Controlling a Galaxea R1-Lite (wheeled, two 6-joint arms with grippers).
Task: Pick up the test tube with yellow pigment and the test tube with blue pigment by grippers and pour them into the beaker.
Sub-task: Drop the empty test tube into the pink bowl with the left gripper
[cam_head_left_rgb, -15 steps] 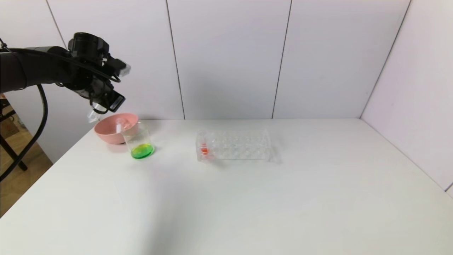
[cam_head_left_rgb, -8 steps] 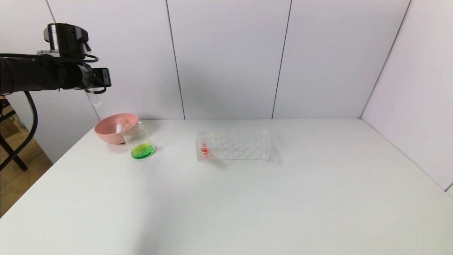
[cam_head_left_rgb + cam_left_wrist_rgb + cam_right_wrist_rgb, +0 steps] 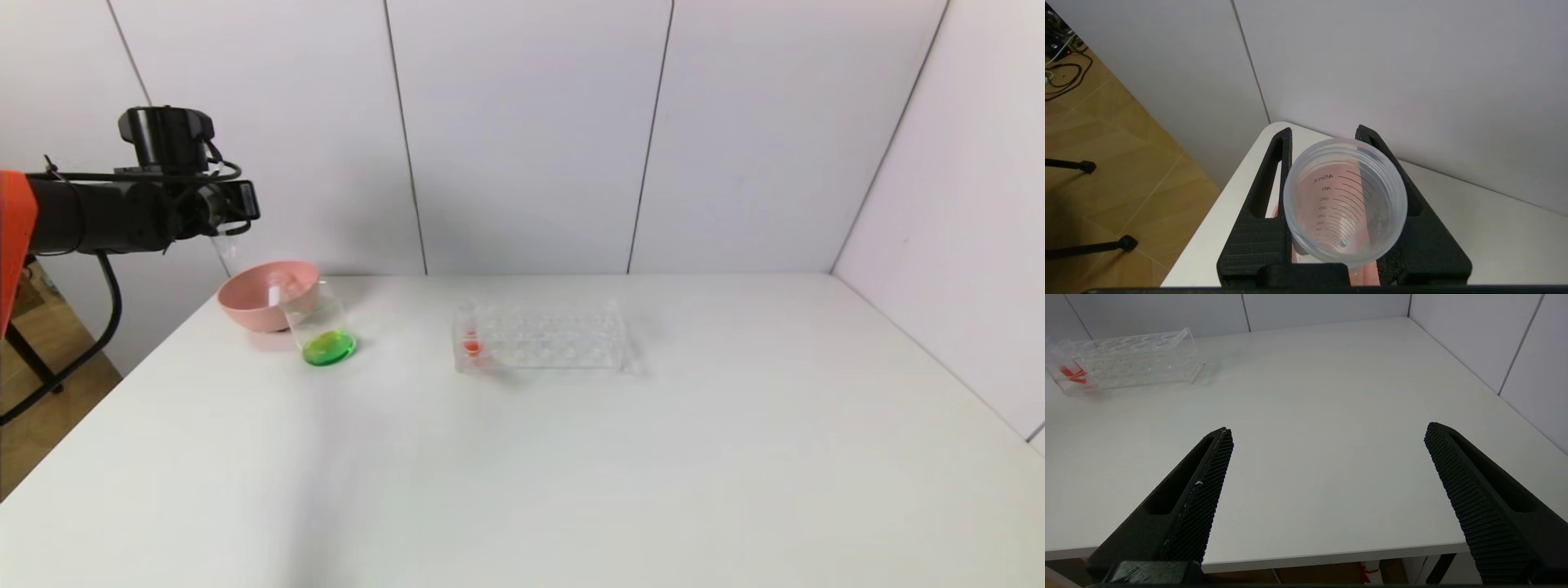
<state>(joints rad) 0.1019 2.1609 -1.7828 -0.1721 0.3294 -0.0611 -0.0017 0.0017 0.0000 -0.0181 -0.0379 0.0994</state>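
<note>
My left gripper (image 3: 1325, 134) is clamped on an empty test tube (image 3: 1345, 200), one finger on each side just under its open mouth. The tube's rounded bottom points down and away from my wrist. Only a trace of moisture shows inside, and I cannot tell whether this one held the yellow or the blue pigment.

Below my fingers and slightly ahead sits the pink bowl (image 3: 245, 306), with another clear tube (image 3: 273, 290) already lying in it. I judge the step in hand to be dropping this tube in beside it. To do that well, I should lower until the tube's bottom is just above the bowl's rim and keep the tube over the middle of the bowl. Then I should part my fingers slowly so it slides in rather than bouncing out.

Just beyond the bowl, touching or nearly touching it, stands the beaker (image 3: 318, 322), with green liquid (image 3: 328, 349) in its bottom. Both pigments appear to be poured, and I must not knock it as I descend.

Farther off to my right stands the clear rack (image 3: 555, 335), holding the red tube (image 3: 470, 339). Well apart, over the table's (image 3: 571, 457) near edge, my right gripper (image 3: 1327, 433) hangs idle with its fingers spread wide.
</note>
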